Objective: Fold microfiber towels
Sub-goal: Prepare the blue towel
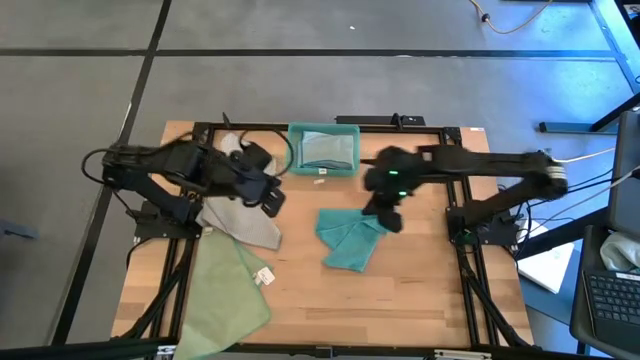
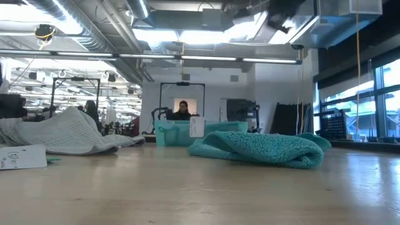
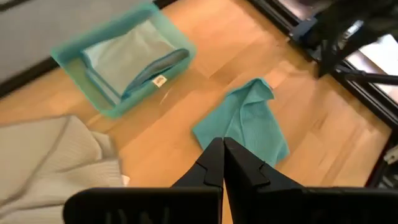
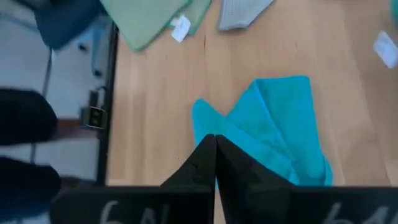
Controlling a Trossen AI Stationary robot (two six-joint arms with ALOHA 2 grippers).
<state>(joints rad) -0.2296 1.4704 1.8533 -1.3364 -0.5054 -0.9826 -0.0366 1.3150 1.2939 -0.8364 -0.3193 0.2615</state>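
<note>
High view: overhead, straight down, far enough to frame whole table (image 1: 400, 300) and both arms. Low view: at tabletop level, facing across table into room behind; teal towel (image 2: 256, 149) close to lens, person (image 2: 182, 110) far off in background. Left wrist view: looks down past own fingers (image 3: 214, 168). Right wrist view: same, nearer. All four views share teal towel; high, low and left wrist views share teal bin (image 1: 323, 148).

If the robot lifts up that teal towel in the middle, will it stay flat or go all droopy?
Probably droopy: the teal towel lies in soft, rumpled folds on the table, so it looks limp. It likely weighs little, being thin cloth. Its fuzzy surface would probably drag rather than slide when pushed.
</note>
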